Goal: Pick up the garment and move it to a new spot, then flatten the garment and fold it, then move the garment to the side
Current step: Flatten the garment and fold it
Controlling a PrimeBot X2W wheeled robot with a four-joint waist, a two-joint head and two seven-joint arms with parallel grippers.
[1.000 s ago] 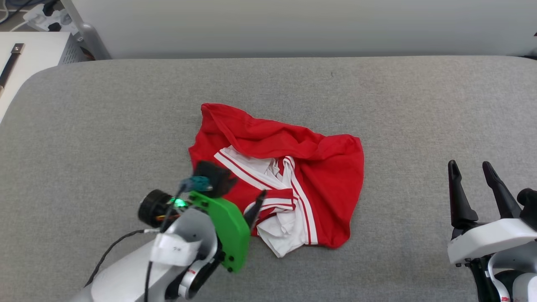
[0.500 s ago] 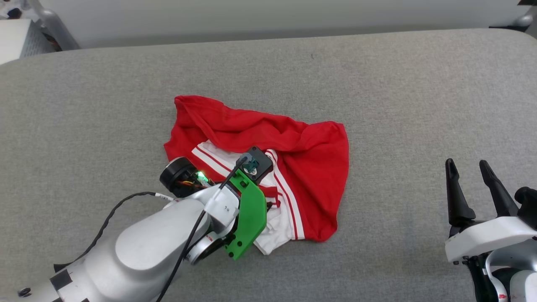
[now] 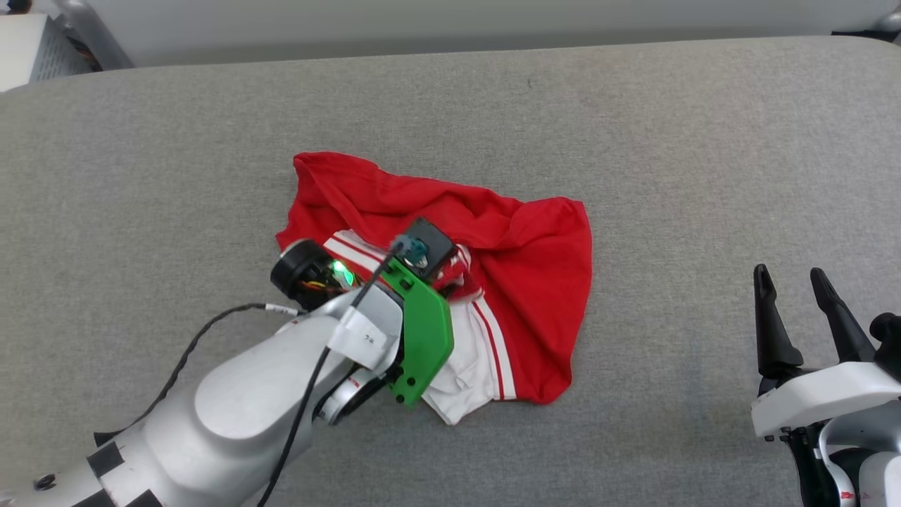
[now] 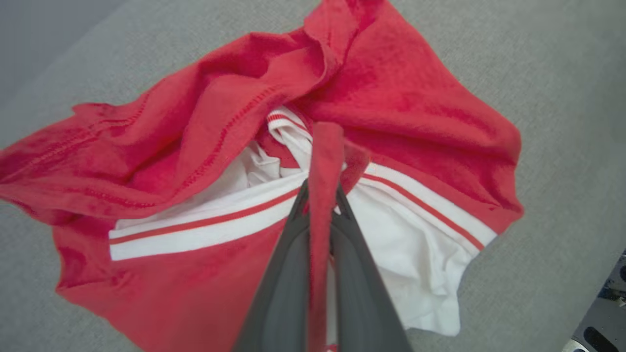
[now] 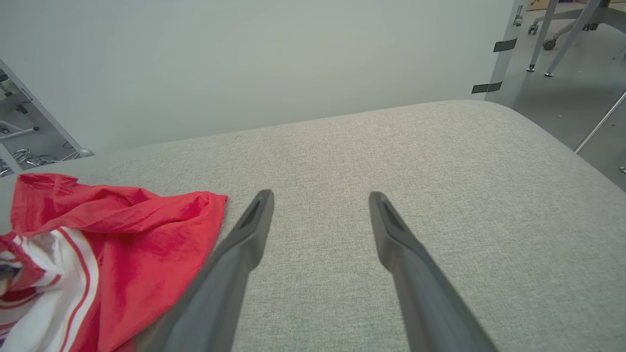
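The garment (image 3: pixel 535 282) lies crumpled in the middle of the grey padded table (image 3: pixel 669 141), red cloth uppermost with white, red-striped sleeve parts at its near side. In the left wrist view my left gripper (image 4: pixel 320 188) is shut on a raised ridge of red cloth at the middle of the garment (image 4: pixel 415 112). Seen from the head, my left arm (image 3: pixel 281 380) reaches over the garment's near left part and hides those fingers. My right gripper (image 3: pixel 792 278) stands open at the lower right, well apart from the shirt. Nothing lies between the fingers of the right gripper (image 5: pixel 320 200), and the garment (image 5: pixel 146 234) is off to its left.
A white cabinet (image 3: pixel 28 49) stands beyond the table's far left corner. A pale wall runs behind the table. The table's rounded right edge (image 5: pixel 562 146) drops to a floor with metal legs (image 5: pixel 562 29) on it.
My left gripper has come down over the garment's middle and shut on a fold of red cloth, bunching it up. The head camera shifted. The right arm has kept still.
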